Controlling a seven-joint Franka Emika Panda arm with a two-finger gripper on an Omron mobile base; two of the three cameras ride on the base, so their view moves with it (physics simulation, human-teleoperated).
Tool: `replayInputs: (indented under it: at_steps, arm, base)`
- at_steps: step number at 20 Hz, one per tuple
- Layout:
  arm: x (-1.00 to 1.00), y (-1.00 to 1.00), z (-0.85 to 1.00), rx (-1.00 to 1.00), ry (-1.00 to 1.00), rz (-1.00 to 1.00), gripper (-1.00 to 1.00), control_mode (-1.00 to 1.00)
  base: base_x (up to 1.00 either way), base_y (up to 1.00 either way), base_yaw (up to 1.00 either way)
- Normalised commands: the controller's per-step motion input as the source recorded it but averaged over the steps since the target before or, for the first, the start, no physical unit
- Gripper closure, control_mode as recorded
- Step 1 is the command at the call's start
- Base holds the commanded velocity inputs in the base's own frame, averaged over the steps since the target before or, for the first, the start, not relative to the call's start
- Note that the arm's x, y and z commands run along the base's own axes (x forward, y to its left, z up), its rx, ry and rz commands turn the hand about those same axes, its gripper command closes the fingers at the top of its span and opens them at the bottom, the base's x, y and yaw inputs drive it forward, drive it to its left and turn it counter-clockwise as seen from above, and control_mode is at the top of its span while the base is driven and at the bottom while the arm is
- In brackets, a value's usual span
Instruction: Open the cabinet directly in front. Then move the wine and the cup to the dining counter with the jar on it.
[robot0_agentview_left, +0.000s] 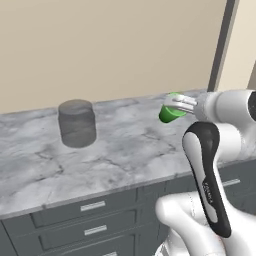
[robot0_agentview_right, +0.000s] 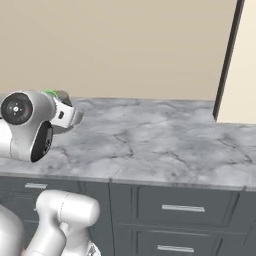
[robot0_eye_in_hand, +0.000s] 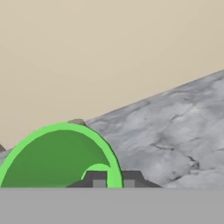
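The claw (robot0_agentview_left: 179, 106) is clenched on the rim of one green cup (robot0_agentview_left: 169, 114), holding it tilted above the far right part of the marble desk (robot0_agentview_left: 120, 150). One smoky jar (robot0_agentview_left: 77, 123) stands on the desk well to the left, lid on, its contents not discernible.

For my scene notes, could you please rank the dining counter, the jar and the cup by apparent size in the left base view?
1. dining counter
2. jar
3. cup, partly hidden by the closed jaws that grip it, yet clearly smallest.
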Motion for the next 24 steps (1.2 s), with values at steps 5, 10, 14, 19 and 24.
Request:
replayInputs:
  at_steps: [5,10,14,19,24]
  arm:
    - [0.0,0.0,0.0,0.0,0.0,0.0,1.0,1.0]
    - [0.46,0.0,-0.03,0.0,0.18,0.0,1.0,-1.0]
    - [0.59,0.05,-0.12,0.0,0.49,0.0,1.0,-1.0]
    - [0.03,0.05,-0.14,0.0,0.11,0.03,1.0,-1.0]
    - [0.0,0.15,-0.95,-0.19,0.17,0.0,1.0,-1.0]
  base:
    - [0.45,0.0,0.01]
    - [0.0,0.0,0.0]
    - [0.0,0.0,0.0]
    - [0.0,0.0,0.0]
    - [0.0,0.0,0.0]
